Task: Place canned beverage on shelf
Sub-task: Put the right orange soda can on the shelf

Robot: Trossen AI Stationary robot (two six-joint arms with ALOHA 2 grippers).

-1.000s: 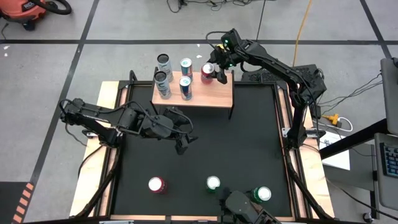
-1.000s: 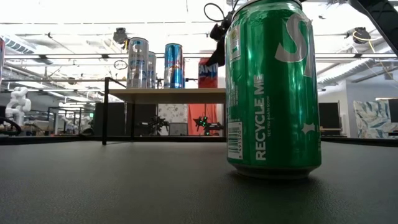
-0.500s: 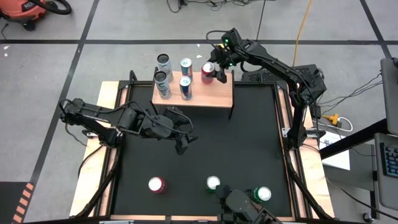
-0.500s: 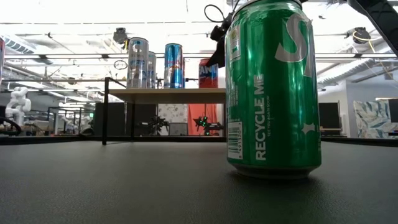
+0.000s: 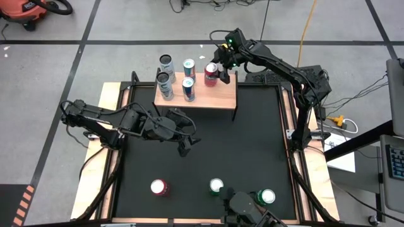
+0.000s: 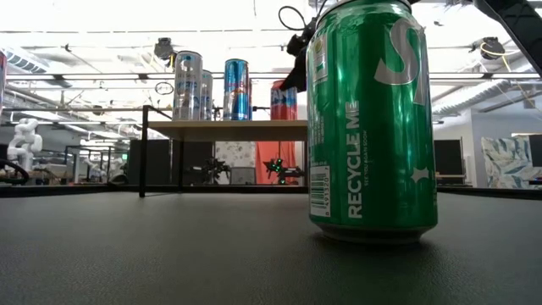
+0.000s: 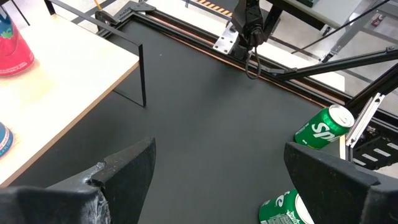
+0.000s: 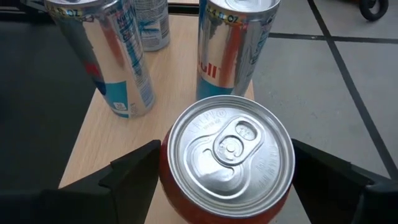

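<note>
A red can (image 5: 211,74) stands upright on the light-wood shelf (image 5: 218,96) near its far right corner; it also shows in the low view (image 6: 284,100). My right gripper (image 5: 218,72) is shut on it, with the can's silver top (image 8: 227,155) between its fingers. Several tall silver-and-blue cans (image 5: 189,88) stand on the shelf's left half. My left gripper (image 5: 187,142) hangs open and empty over the black mat, near the shelf's front edge (image 7: 93,93). My right gripper pinches the red can's wall just below the top rim (image 8: 163,163) between its two fingers (image 8: 134,174), one on each side. The fingers come slanting down from the far right. The can is upright, and in the low view its base meets the shelf board (image 6: 229,129).
A red can (image 5: 158,187) and two green cans (image 5: 216,185) (image 5: 266,196) stand near the table's near edge. One green can (image 6: 373,119) fills the low view. The black mat (image 5: 252,145) between them and the shelf is bare.
My right gripper has gone slightly toward the table's far edge with the red can, which stays upright on the shelf.
</note>
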